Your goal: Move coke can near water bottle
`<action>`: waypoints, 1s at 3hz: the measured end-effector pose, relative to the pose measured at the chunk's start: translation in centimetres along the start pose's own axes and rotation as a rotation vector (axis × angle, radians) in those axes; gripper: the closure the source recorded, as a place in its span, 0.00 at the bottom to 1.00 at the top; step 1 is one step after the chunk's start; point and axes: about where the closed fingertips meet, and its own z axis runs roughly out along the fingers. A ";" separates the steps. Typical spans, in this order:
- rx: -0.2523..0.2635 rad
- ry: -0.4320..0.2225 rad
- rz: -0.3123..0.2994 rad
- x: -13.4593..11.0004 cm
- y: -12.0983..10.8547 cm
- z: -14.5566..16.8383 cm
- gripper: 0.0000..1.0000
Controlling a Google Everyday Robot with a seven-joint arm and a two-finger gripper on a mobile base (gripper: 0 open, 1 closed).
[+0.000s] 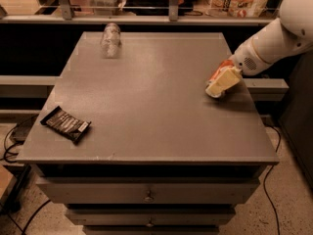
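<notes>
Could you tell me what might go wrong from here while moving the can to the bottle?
1. The red-orange aluminium coke can is mostly hidden by the cream gripper near the grey table's right edge; a weak hold could let it roll off there.
2. The clear crinkled plastic water bottle appears to lie sideways by the far edge; a bump might roll it away.

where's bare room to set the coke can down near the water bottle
The wide middle of the table is bare, between the water bottle at the far left and the pincer at the coke can by the right edge; the snack wrapper takes the near-left corner.
</notes>
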 end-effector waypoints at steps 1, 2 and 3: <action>-0.021 -0.081 -0.014 -2.0 -0.1 -1.4 0.78; -0.034 -0.307 -0.094 -7.3 0.0 -7.3 1.00; -0.039 -0.291 -0.083 -7.2 0.1 -6.6 1.00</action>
